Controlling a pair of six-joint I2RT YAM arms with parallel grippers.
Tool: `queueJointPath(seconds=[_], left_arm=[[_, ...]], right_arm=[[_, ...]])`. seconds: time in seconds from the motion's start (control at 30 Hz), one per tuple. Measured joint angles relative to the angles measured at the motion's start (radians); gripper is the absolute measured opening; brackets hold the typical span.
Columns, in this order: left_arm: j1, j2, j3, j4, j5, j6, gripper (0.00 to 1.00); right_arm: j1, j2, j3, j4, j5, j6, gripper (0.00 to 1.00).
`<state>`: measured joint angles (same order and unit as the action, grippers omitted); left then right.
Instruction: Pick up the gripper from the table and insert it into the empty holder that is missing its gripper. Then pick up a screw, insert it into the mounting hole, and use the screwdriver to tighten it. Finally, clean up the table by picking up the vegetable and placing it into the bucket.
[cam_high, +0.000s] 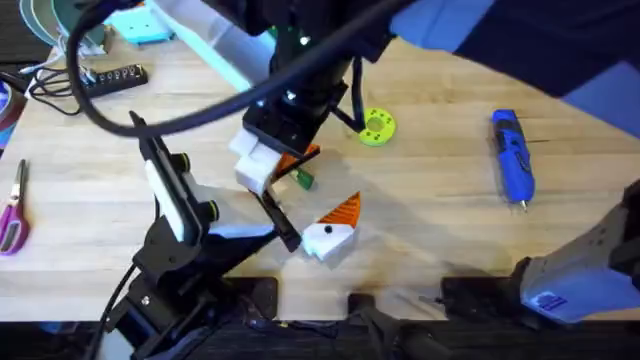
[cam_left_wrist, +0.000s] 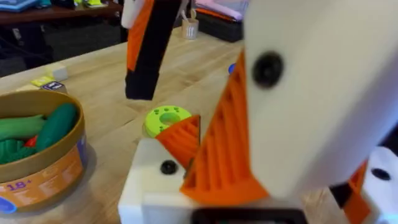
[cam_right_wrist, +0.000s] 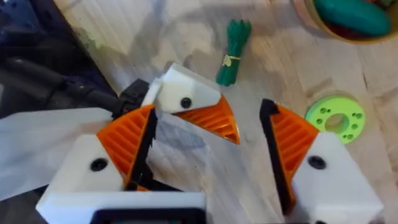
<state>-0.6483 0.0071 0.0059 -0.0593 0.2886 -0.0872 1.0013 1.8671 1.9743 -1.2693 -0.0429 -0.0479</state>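
Keeps right gripper (cam_right_wrist: 208, 111) fingers spread wide, clamped on nothing, with the holder (cam_right_wrist: 183, 93) seen between them, orange gripper (cam_right_wrist: 217, 121) seated on it. Shows the vegetable (cam_right_wrist: 233, 46) on the table (cam_high: 440, 210) near the holder, outside the bucket (cam_right_wrist: 323, 28).

Light: bright, even, from overhead
Shadows: soft, on worktop (cam_high: 450, 220)
Blur: near arm in overhead view; near finger (cam_left_wrist: 323, 93) in left wrist view
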Motion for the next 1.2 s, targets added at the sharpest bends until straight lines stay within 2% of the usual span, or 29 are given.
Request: queueJointPath(seconds=[0.23,0.6,0.7,0.93,1.07,1.2], left_arm=[[0.0,0.0,0.0,0.001,0.003,0.002,0.992],[0.0,0.0,0.0,0.001,0.003,0.002,0.992],[0.0,0.0,0.0,0.001,0.004,0.002,0.992],[0.0,0.0,0.0,0.001,0.004,0.002,0.993],[0.0,0.0,0.0,0.001,0.004,0.002,0.992],[0.0,0.0,0.0,0.001,0.004,0.003,0.993]], right_arm=[[-0.033,-0.031,-0.006,-0.025,-0.027,0.0,0.99],[-0.254,-0.186,-0.03,-0.1,-0.033,-0.001,0.991],[-0.284,-0.255,-0.13,-0.061,-0.033,-0.002,0.991],[-0.387,-0.51,-0.478,0.077,-0.083,-0.006,0.991],[-0.497,-0.712,-0.656,0.175,-0.168,-0.038,0.991],[-0.645,-0.874,-0.81,0.283,-0.293,-0.066,0.991]])
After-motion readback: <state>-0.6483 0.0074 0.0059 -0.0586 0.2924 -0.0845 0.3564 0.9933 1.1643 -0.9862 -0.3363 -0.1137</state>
